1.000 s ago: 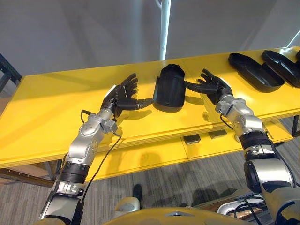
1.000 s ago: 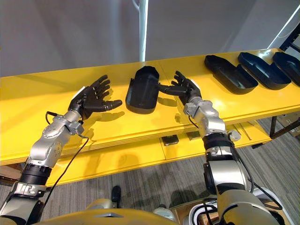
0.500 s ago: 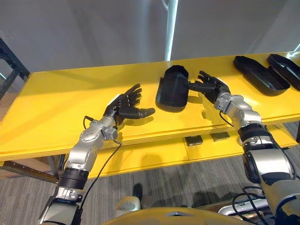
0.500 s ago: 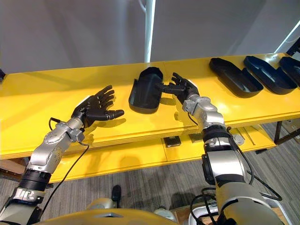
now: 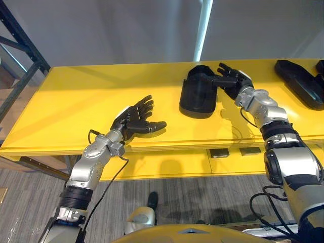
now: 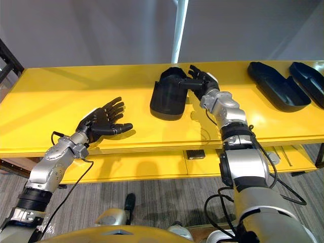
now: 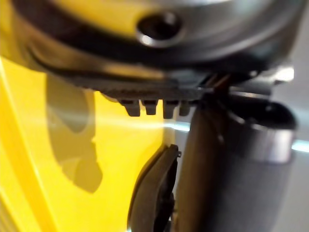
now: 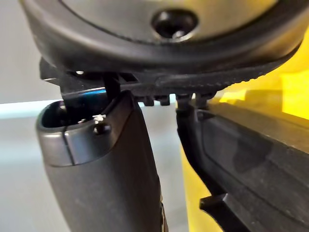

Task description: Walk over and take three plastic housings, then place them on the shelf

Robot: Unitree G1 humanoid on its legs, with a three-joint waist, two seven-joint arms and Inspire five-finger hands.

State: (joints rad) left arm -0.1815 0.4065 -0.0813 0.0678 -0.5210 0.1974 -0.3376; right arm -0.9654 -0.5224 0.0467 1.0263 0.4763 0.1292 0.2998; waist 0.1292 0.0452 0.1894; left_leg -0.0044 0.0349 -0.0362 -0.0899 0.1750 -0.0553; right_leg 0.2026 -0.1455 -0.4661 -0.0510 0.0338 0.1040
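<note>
Left hand [image 5: 132,122] rests nearest, at about 8 o'clock by the front edge of the yellow shelf [image 5: 61,109], its fingers spread, straight and holding nothing. Farther back, at 1 o'clock, a black plastic housing [image 5: 197,97] sits on the shelf. At the housing's 2 o'clock corner the right hand [image 5: 234,86] lays its thumb against the rim, fingers fanned and uncurled. Two more housings [image 6: 276,91] lie close together at 3 o'clock.

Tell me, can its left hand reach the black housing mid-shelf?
Probably yes: only bare shelf lies between the open left hand and the housing; the right hand touches its other side.
</note>
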